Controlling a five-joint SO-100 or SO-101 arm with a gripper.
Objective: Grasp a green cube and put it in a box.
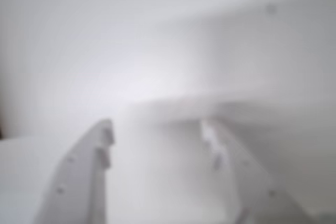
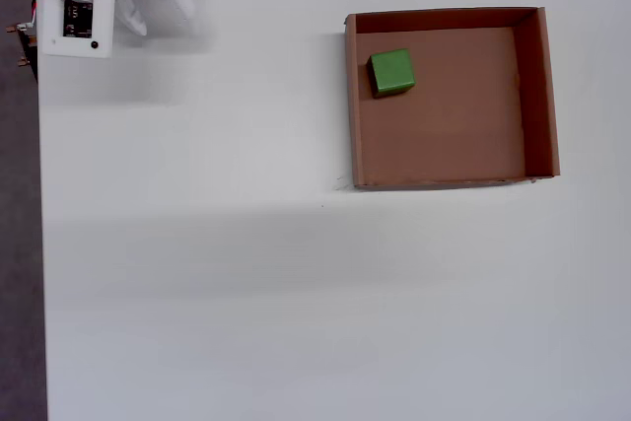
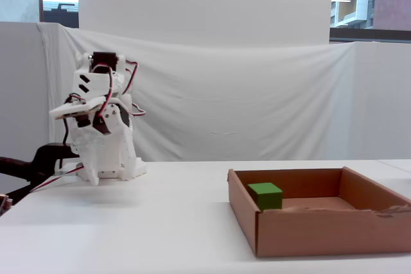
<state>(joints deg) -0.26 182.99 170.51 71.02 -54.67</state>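
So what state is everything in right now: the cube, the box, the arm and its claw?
Cube: lying in the box, near its upper-left corner in the overhead view, untouched.
Box: open-topped, flat on the table, holding only the cube.
Arm: folded back at the table's far edge, away from the box.
Gripper: open, empty.

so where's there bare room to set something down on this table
Nearly all the white table is bare: everything left of and below the box in the overhead view. Inside it, the floor right of the green cube is free. Only the arm's corner is crowded.
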